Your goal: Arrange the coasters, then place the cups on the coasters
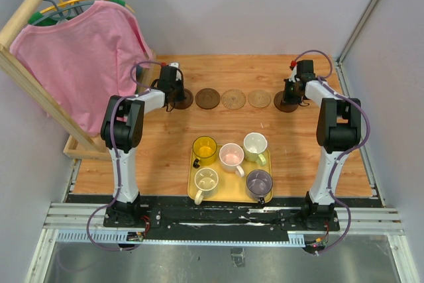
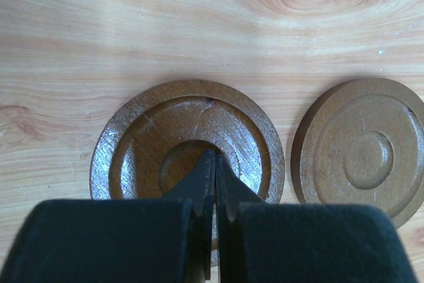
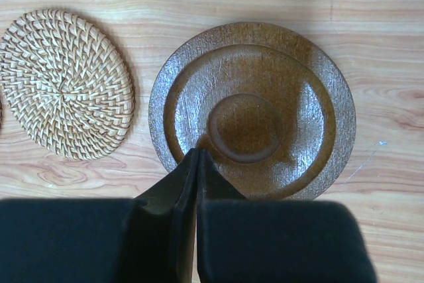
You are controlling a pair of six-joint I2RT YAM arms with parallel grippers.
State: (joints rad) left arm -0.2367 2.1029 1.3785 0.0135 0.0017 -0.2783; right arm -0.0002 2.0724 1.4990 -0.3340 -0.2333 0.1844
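**Coaster row, cups pending.** Five coasters [image 1: 233,99] lie in a spaced row along the far side of the table [image 1: 165,157], apparently to give each mug room. The cups [image 1: 232,155] stand clustered on the yellow tray [image 1: 232,189], nearer the arms. The left gripper [image 2: 214,164], jaws closed and empty, points at the leftmost coaster [image 2: 185,124]. The right gripper [image 3: 198,160], also closed, points at the rightmost coaster [image 3: 265,84]. Contact cannot be told.

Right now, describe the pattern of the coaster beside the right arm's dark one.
The woven coaster is light tan, in a spiral basket weave; the right wrist view shows it best.
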